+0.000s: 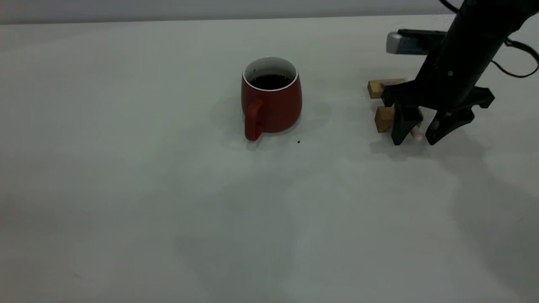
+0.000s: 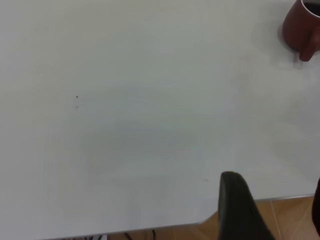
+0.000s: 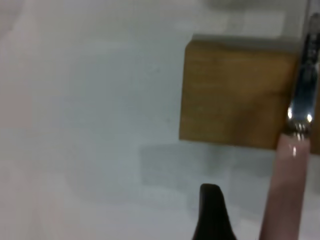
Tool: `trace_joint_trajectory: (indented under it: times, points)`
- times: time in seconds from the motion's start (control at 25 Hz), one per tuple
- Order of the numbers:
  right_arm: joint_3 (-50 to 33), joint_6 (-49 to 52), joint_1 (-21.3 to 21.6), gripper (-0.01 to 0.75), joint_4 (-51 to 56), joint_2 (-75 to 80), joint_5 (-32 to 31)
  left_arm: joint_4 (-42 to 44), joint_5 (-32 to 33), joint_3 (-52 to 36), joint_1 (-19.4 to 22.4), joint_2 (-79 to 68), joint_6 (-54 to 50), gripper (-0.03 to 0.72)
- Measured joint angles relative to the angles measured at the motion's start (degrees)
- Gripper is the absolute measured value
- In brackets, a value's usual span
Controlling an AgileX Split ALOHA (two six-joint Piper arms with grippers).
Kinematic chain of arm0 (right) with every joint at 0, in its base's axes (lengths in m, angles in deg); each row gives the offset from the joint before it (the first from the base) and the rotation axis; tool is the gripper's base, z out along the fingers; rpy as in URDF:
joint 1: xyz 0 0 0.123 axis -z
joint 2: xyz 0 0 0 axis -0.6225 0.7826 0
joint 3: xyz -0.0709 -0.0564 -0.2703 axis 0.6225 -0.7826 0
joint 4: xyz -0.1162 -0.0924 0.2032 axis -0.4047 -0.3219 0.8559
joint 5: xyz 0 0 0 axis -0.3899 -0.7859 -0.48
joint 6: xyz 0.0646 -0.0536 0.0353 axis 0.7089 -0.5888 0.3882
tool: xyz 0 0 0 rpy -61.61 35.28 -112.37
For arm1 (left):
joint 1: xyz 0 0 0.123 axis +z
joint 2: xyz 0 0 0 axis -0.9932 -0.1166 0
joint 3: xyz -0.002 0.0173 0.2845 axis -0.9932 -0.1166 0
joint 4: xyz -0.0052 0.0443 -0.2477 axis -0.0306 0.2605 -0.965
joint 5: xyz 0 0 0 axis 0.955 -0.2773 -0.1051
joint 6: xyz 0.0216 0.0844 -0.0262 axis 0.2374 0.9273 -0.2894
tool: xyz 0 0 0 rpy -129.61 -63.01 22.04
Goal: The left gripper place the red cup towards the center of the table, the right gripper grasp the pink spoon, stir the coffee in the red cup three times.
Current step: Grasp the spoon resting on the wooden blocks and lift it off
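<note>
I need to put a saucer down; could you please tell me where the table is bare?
The table is bare left of and in front of the red cup. It is crowded at the right, where the right gripper straddles the pink spoon beside two wooden blocks.

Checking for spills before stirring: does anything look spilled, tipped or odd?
Nothing spilled: the red cup stands upright, its coffee inside. Only a tiny dark speck lies on the table beside it.

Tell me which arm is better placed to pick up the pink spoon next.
Right. The right gripper is open and straddles the pink spoon lying on the wooden blocks. The left gripper sits back at the table edge, far from the spoon.
</note>
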Motion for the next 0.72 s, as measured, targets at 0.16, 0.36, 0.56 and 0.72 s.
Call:
trace_joint_trajectory:
  times: [0.16, 0.36, 0.56, 0.72]
  points:
    - [1.87, -0.47, 0.0, 0.486, 0.0, 0.34, -0.35, 0.0, 0.0, 0.0, 0.0, 0.0, 0.0, 0.436]
    - [2.25, -0.57, 0.0, 0.219, -0.38, 0.34, -3.64, 0.0, 0.0, 0.0, 0.0, 0.0, 0.0, 0.436]
    - [2.9, -0.57, 0.0, 0.126, -1.31, 0.22, -5.61, 0.0, 0.0, 0.0, 0.0, 0.0, 0.0, 0.436]
    - [4.8, -0.6, -0.13, 0.126, 0.6, -2.3, -12.3, 0.0, 0.0, 0.0, 0.0, 0.0, 0.0, 0.436]
